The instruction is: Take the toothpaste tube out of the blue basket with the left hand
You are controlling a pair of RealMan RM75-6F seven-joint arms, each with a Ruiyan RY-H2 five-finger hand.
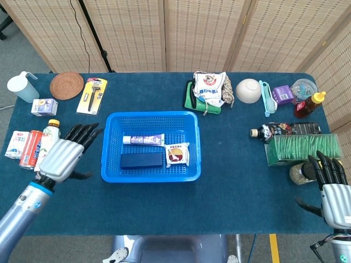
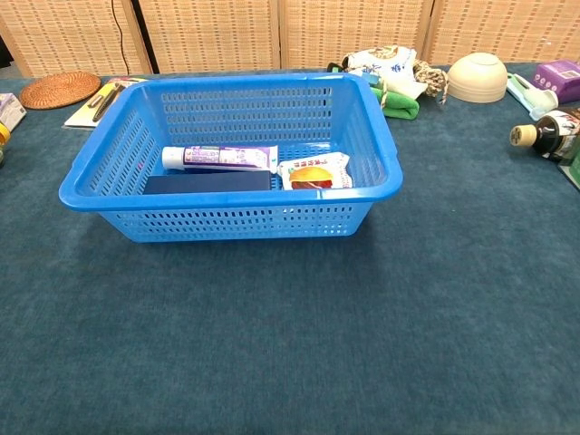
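Observation:
The blue basket [image 1: 109, 170] [image 2: 381, 181] stands mid-table. Inside it the white and purple toothpaste tube [image 1: 143, 139] [image 2: 220, 158] lies crosswise toward the back, cap end to the left. My left hand [image 1: 64, 155] hovers just left of the basket, fingers spread and pointing up and right, holding nothing. At the lower right edge of the head view my right hand [image 1: 330, 189] is also open and empty. Neither hand shows in the chest view.
A dark blue box [image 1: 142, 160] and a snack packet [image 1: 177, 154] lie in the basket in front of the tube. Bottles and cartons [image 1: 33, 146] stand left of my left hand. A razor pack [image 1: 91, 95], coaster [image 1: 67, 85], bowl [image 1: 248, 90], green box [image 1: 303, 148] lie around.

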